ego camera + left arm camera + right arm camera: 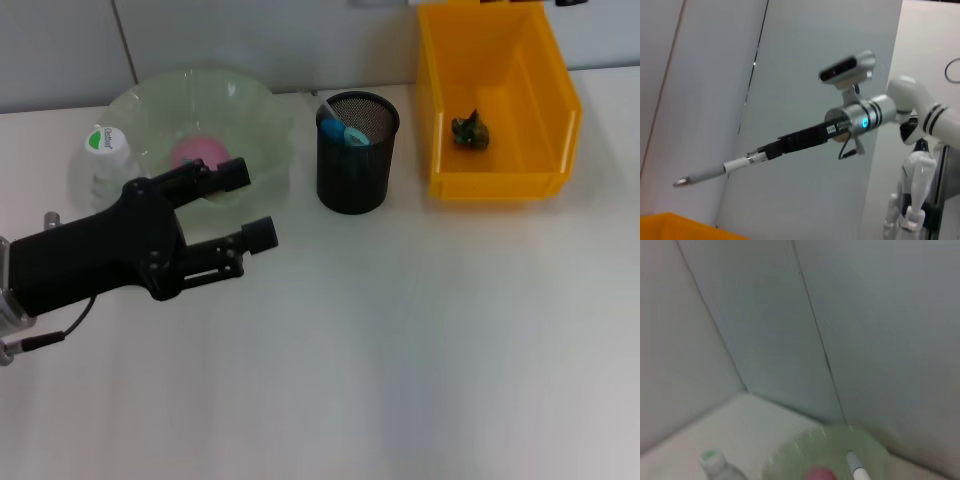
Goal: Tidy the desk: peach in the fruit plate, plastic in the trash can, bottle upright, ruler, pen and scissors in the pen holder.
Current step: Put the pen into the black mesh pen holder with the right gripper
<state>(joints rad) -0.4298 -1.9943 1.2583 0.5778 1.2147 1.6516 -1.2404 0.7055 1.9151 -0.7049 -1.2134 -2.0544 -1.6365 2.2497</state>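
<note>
Two pincers matter here. The left pincer (250, 205) hangs wide and empty high over the desk, its upper finger overlapping the near rim of the fruit plate (255, 100). The right pincer (762, 151), out of the head view, shows in the left wrist view high up by the wall, narrowed on a pen (705, 175) that sticks far out ahead of it.

Held by one end, that pen could tilt or slip, and a long overhang makes the narrow mouth of the pen holder (357, 155) easy to miss or knock. Blue scissors (335, 130) already fill part of it, leaving less room.

The peach (198, 152) lies in the plate, the bottle (103, 160) stands upright beside it, and crumpled plastic (469, 130) sits in the yellow bin (500, 185). I see no ruler. A raised left arm near the plate could crowd the right arm's descent.
</note>
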